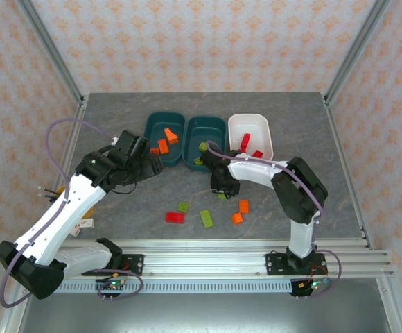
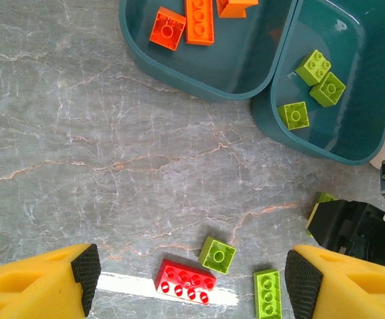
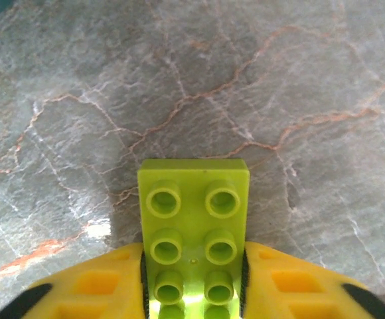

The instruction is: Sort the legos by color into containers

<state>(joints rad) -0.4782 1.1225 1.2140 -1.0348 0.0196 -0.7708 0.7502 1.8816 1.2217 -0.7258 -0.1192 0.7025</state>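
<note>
Top external view: the left arm slants from the lower left of the frame up toward the centre. Its left pincer (image 1: pixel 151 166) sits just below the left teal tub (image 1: pixel 152 126), which holds orange bricks (image 1: pixel 166 141). The right arm rises from its base at lower right, bends at the elbow and reaches leftward. The right pincer (image 1: pixel 223 187) points down at the grey surface (image 1: pixel 118 111), below the middle teal tub (image 1: pixel 211 128). The white tub (image 1: pixel 251 123) holds red bricks (image 1: pixel 245 142). Loose bricks (image 1: pixel 206 218) lie at lower centre.

Left wrist view: the left pincer (image 2: pixel 191 274) is spread wide above the surface, its black pads (image 2: pixel 86 269) at the lower corners. A red brick (image 2: pixel 184 280) and a green square brick (image 2: pixel 217 254) lie between them.

Right wrist view: the right pincer (image 3: pixel 194 282) is clamped on a lime-green brick (image 3: pixel 194 199), which lies studs up and juts forward from the yellow fingers (image 3: pixel 79 292); whether it touches the surface I cannot tell
</note>
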